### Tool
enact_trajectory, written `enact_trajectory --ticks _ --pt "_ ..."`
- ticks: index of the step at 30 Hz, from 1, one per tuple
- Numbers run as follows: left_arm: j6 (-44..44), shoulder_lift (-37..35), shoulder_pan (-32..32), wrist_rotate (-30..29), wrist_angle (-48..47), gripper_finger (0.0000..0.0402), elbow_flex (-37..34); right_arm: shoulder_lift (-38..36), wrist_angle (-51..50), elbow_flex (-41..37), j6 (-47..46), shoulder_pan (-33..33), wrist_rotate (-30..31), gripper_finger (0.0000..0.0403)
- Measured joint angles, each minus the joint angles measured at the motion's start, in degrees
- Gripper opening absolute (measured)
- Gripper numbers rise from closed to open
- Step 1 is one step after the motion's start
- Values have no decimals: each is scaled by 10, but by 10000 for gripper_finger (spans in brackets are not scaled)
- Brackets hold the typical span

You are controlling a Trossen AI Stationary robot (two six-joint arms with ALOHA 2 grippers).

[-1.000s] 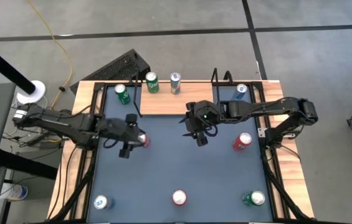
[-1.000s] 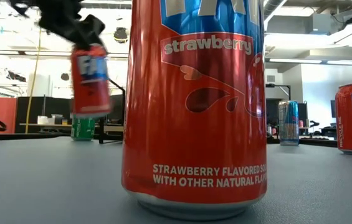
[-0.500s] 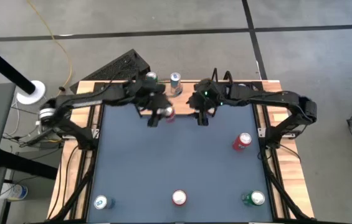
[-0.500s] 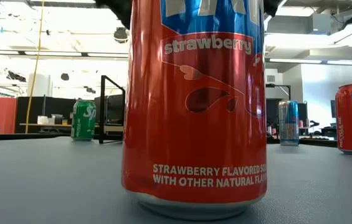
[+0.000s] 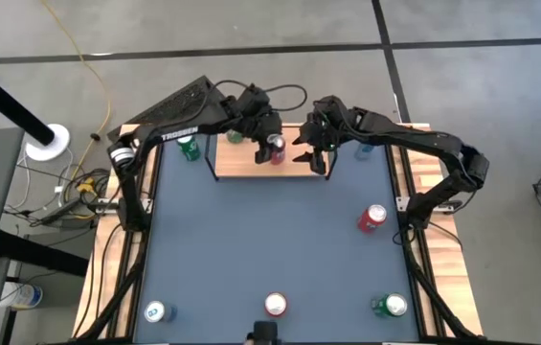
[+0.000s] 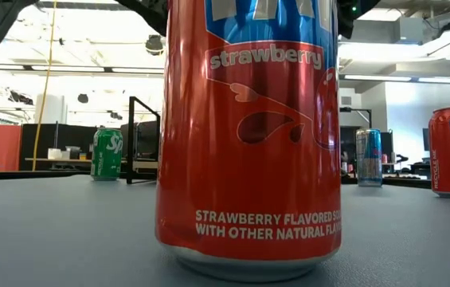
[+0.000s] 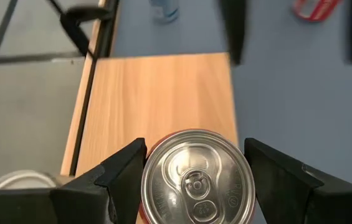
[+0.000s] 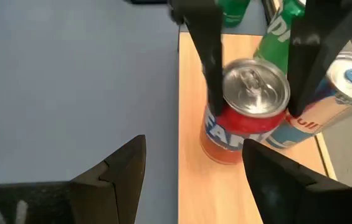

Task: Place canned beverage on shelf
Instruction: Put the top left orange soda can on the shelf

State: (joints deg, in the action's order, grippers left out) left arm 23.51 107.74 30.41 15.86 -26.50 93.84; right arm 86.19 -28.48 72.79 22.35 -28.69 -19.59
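The shelf, a light-wood board with black wire end frames, lies at the table's far edge. My left gripper is over it, shut on an upright red can, which also shows in the right wrist view. I cannot tell whether the can's base rests on the board or hangs just above it. A green can and a blue-and-silver can stand on the board behind it. My right gripper is open and empty beside the red can, toward the shelf's right end. My left gripper pinches the red can's side wall just below its top rim between its two fingers, one on each side. The fingers come from above, pointing down. The can stays upright, top up, over the shelf board.
A green can stands left of the shelf and a blue can right of it. A red can stands at the table's right. Three cans stand along the near edge; one fills the low view.
My left gripper has carried the red can from the table's middle left toward the far edge and over the shelf board, keeping it upright. My right gripper has also gone toward the far edge, to the shelf's right end.
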Motion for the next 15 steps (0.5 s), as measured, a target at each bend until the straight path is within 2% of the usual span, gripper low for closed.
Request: enact_trajectory --ticks 12,15 --pt "-39 4 30 -4 -18 234 0 -3 2 0 -2 17 0 255" --pt "-43 10 33 -20 -24 234 0 -3 4 0 0 25 0 255"
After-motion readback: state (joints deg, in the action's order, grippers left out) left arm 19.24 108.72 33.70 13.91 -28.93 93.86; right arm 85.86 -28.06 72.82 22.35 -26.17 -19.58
